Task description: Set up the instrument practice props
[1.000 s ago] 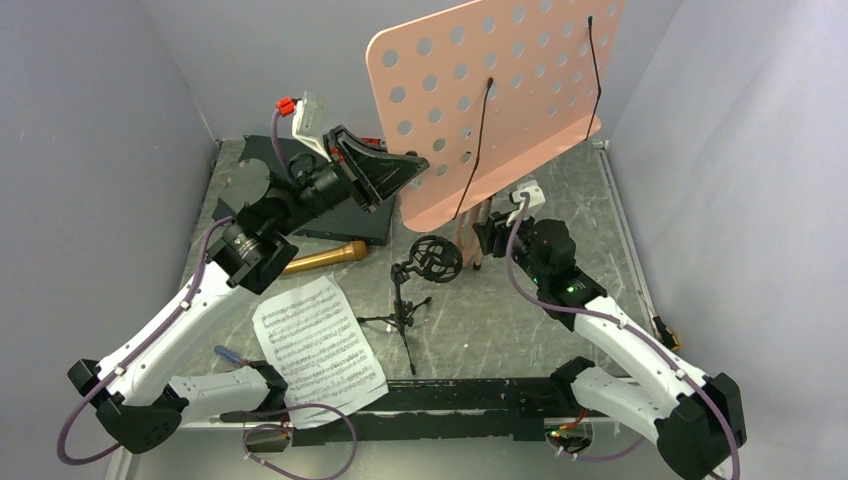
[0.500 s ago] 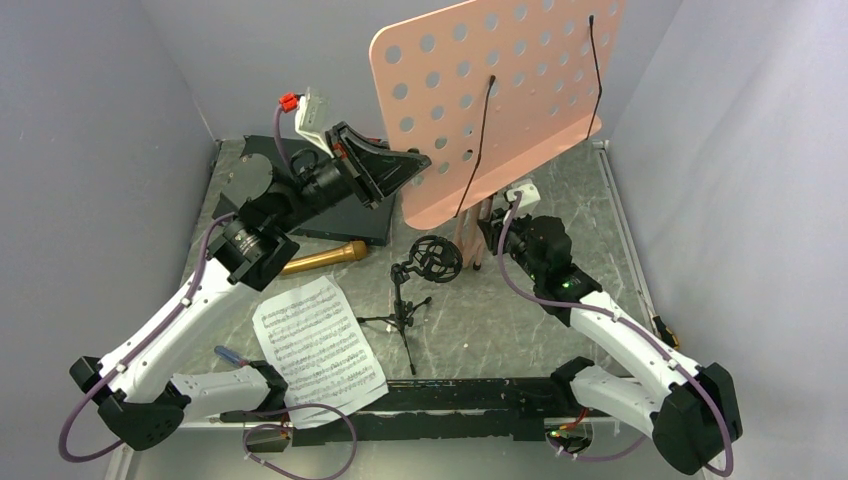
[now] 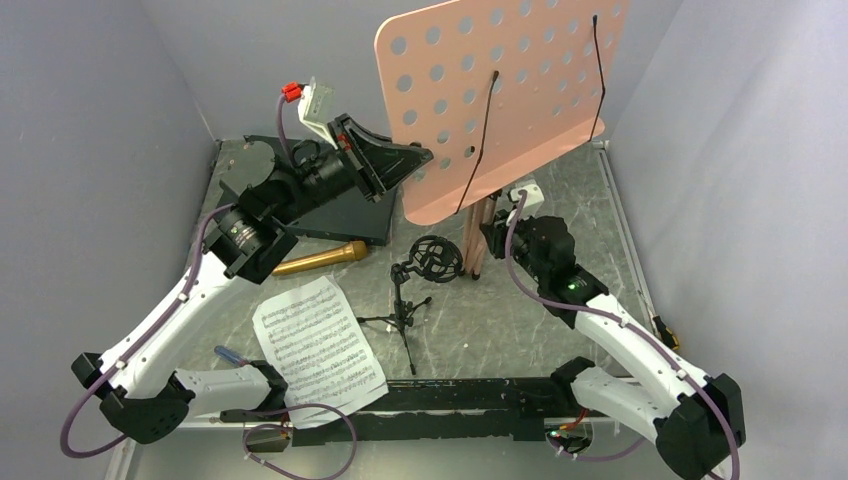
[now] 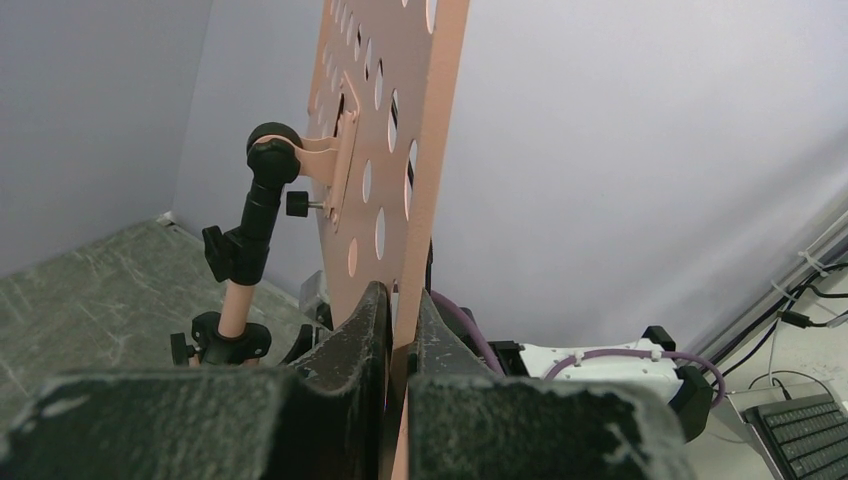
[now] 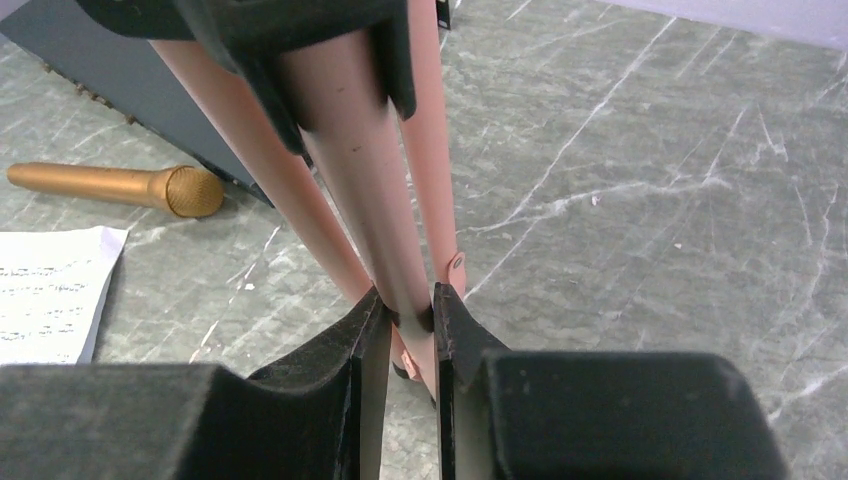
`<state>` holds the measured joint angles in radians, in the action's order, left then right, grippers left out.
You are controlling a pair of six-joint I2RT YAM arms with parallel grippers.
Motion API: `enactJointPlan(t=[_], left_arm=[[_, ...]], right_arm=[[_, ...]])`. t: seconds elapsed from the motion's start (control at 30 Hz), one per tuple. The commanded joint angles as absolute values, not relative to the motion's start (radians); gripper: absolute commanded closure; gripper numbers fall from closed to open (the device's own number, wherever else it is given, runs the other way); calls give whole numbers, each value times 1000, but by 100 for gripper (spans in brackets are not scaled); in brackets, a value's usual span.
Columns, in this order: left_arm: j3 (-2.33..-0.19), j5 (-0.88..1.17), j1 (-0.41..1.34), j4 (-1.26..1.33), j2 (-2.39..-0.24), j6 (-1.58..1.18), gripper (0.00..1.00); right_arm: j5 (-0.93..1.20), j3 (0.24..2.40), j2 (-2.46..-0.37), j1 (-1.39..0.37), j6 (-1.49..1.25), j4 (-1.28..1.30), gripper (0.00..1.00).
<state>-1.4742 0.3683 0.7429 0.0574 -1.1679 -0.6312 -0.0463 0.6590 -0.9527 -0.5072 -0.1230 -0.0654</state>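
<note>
Music stand (image 3: 440, 200) is held; raised left jaws pinch its desk, right jaws clamp its pole.

A flat black box (image 3: 345, 217) lies on the grey marbled table (image 3: 500, 320), back left

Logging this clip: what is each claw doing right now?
Left claw: closed on the plate edge of the music stand.
Right claw: closed on the music stand's lower tube.

Mic stand (image 3: 403, 300) mid-table; music stand (image 3: 500, 100) overhangs rear; right-front free.
</note>
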Motion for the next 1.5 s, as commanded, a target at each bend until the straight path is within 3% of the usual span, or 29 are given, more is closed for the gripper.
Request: enactJointPlan(t=[0.0, 0.1, 0.2, 0.43, 0.77, 1.17, 1.47], left_arm=[[-1517, 424, 772, 2, -1147, -777, 97], [-1514, 424, 773, -23, -1144, -773, 96], [-1502, 415, 772, -30, -1133, -771, 88], [-1491, 396, 773, -46, -1115, -762, 59], [-1491, 371, 773, -77, -1098, -740, 27], [-1502, 400, 772, -49, -1140, -724, 27], [-1511, 333, 773, -80, -1167, -667, 43]], right_arm=[[-81, 684, -921, -506, -179, -7, 100], [-82, 683, -920, -506, -174, 23, 100], [-82, 677, -917, -507, -177, 36, 100], [-88, 656, -888, -507, -181, 35, 100], [-75, 684, -901, -506, -166, 72, 100], [-126, 751, -962, -508, -118, 159, 100], [-115, 771, -995, -513, -104, 165, 100]])
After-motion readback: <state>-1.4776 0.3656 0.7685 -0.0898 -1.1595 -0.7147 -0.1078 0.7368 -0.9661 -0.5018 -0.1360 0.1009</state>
